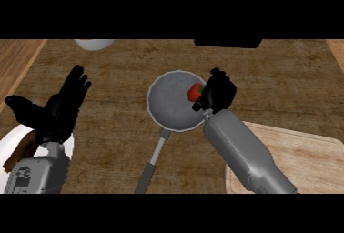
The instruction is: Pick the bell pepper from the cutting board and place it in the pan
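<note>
My right hand (216, 93) holds the red bell pepper (194, 92) over the pan (168, 102).

From my head view, my fingers are curled round the pepper, which shows at the right side of the grey pan, above its inside. The pan's handle (152, 161) runs toward the lower edge. The wooden cutting board (302, 157) lies at lower right, partly under my forearm. My left hand (64, 107) rests at the left, fingers straight and spread.

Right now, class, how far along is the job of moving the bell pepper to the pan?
Done: the cutting board is bare, so the pepper is lifted. In hand: the right hand curls round the red bell pepper over the pan. Left: releasing it. The left hand rests open.
</note>
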